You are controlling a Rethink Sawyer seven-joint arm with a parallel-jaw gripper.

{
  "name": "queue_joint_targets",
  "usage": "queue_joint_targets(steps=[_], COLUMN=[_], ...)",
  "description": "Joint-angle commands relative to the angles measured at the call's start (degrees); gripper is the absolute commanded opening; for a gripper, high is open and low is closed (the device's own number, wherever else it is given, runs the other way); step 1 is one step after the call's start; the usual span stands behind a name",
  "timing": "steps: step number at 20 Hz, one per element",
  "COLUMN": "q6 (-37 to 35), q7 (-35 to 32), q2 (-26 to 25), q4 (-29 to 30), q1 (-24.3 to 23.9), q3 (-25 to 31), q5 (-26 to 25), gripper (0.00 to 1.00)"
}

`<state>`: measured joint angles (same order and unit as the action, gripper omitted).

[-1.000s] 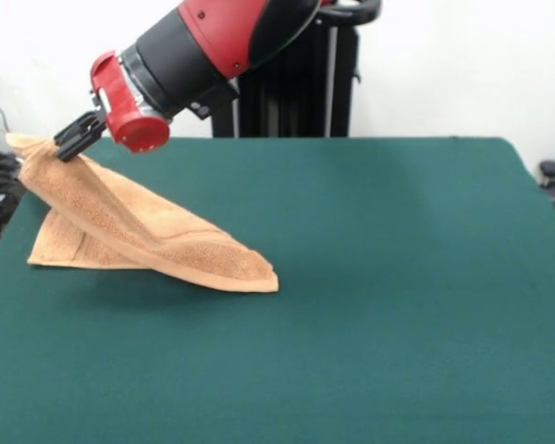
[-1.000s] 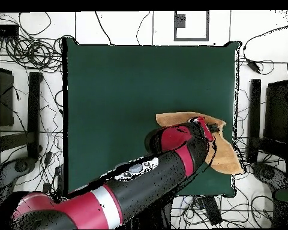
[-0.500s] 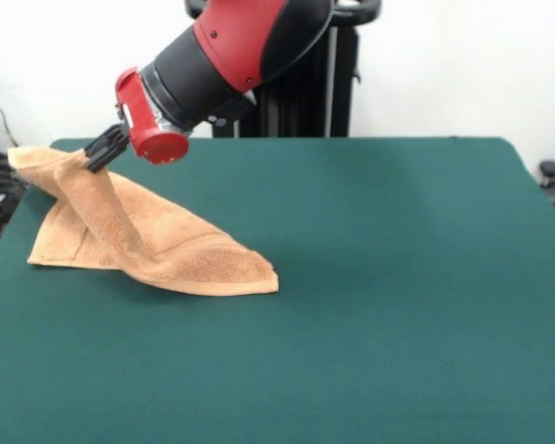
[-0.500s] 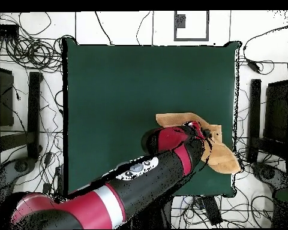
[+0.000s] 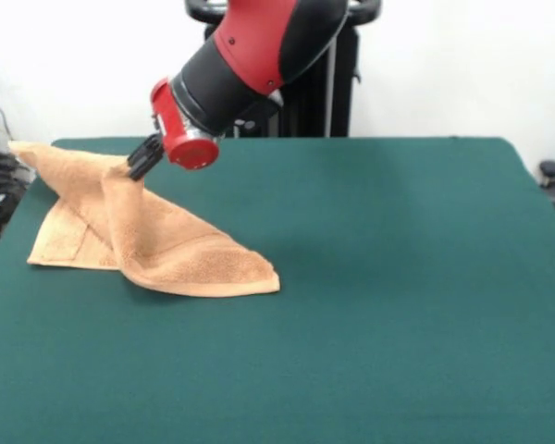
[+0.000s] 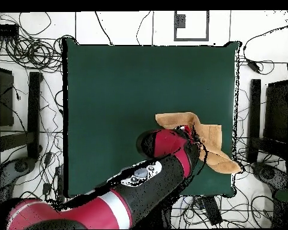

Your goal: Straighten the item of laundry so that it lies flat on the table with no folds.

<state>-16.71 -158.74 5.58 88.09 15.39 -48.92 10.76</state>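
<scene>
The gripper (image 5: pixel 144 157) pinches a raised ridge of the towel (image 5: pixel 157 250), its black fingertips plain to see from the front, though from above the arm (image 6: pixel 134 185) hides part of the cloth. The towel lies folded at the table (image 5: pixel 398 277) corner nearest the robot, at the front view's left, one corner overhanging that side edge. The rest of the green top is open.

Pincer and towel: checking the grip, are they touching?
Touching. The front view shows the pincer shut on a raised peak of the towel, cloth hanging from its tips.
</scene>
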Motion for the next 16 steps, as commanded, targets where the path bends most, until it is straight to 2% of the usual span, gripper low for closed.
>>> queue_joint_targets(steps=[1,9,16], q6=[-8.01,-12.88,-14.26], q7=[-5.72,-4.95,-7.74], q2=[5.25,15.12,15.6], q4=[5.16,11.92,12.5], q1=[-0.4,-0.88,2.78], q3=[14.36,17.42,14.6], q5=[3.63,3.41,2.72], gripper=[0.0,0.0,0.0])
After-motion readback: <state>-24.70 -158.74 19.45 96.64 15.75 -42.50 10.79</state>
